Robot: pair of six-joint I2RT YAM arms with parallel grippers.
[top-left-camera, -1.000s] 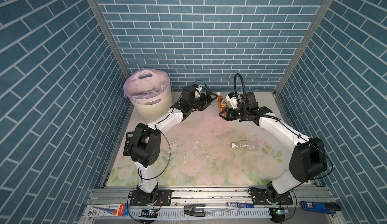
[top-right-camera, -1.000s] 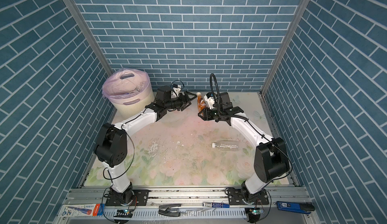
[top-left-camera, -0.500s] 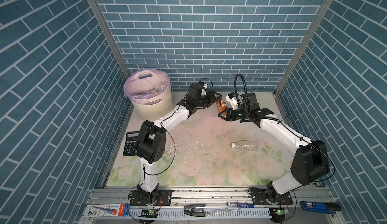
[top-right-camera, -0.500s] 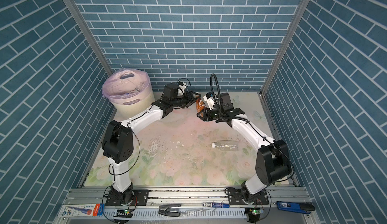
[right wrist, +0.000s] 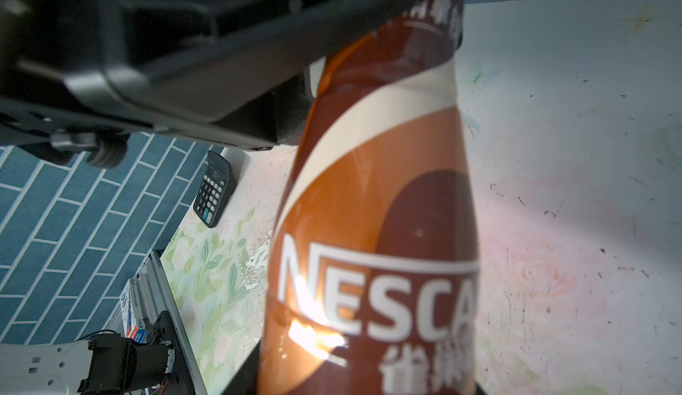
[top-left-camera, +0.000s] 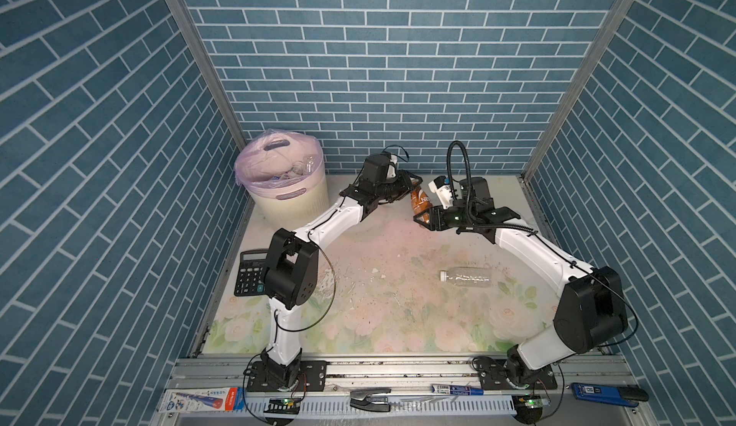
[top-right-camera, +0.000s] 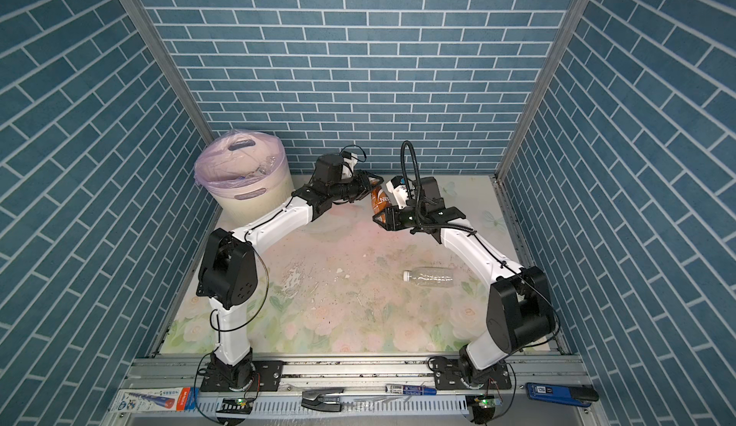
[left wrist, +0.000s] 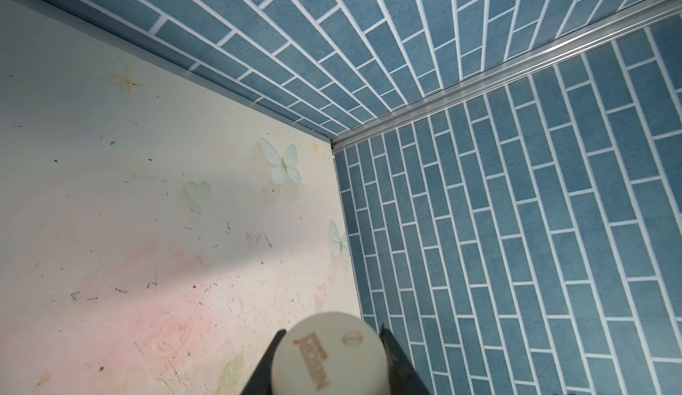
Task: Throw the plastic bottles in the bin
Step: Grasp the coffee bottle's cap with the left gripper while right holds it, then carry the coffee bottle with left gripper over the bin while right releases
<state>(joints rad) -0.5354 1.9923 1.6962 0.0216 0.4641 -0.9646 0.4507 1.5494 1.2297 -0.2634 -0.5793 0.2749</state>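
The worktop (top-left-camera: 378, 312) centre lies open. A clear bottle (top-left-camera: 466, 276) lies right, a calculator (top-left-camera: 249, 272) left, the bin (top-left-camera: 290, 205) far left.

Left pincer (top-left-camera: 411, 184) now on bottle (top-left-camera: 420, 202) top

There is one brown-labelled plastic coffee bottle (top-left-camera: 420, 201), one plain clear plastic bottle (top-left-camera: 466, 276) with a white cap, one cream-white ribbed round plastic bin (top-left-camera: 292, 205) whose heaped bottles (top-left-camera: 298, 168) defy counting, and one black calculator (top-left-camera: 250, 272).

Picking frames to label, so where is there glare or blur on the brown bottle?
Right wrist view: the brown-labelled plastic bottle fills the frame, white glare patch on its label. Left wrist view: its cream cap is soft. Both top views: sharp.
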